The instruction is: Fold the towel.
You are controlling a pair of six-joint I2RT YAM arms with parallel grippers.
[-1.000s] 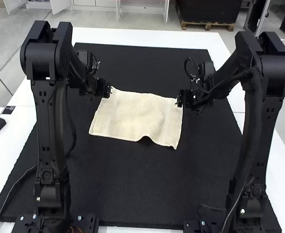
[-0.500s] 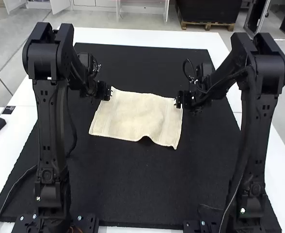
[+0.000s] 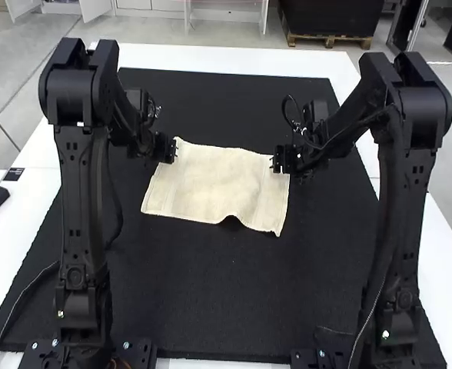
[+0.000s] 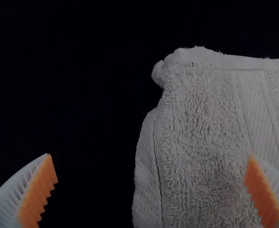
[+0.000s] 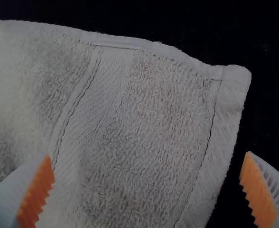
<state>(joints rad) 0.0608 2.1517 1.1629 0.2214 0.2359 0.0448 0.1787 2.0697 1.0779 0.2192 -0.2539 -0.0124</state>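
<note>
The towel (image 3: 218,184) lies spread on the mat (image 3: 203,300). The left gripper (image 4: 150,156) and right gripper (image 5: 148,155) each hold 2 fingers apart, 1 on either side of a side edge near a far corner, probably so closing can pinch both corners for folding.

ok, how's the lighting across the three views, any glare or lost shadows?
High view: bright, pale towel stands out, small glints low on the left arm and right arm, no glare on the towel; any shadow it casts can't be told from the black mat. Left wrist view: dim, mat near black, weave still readable. Right wrist view: also dim.
</note>
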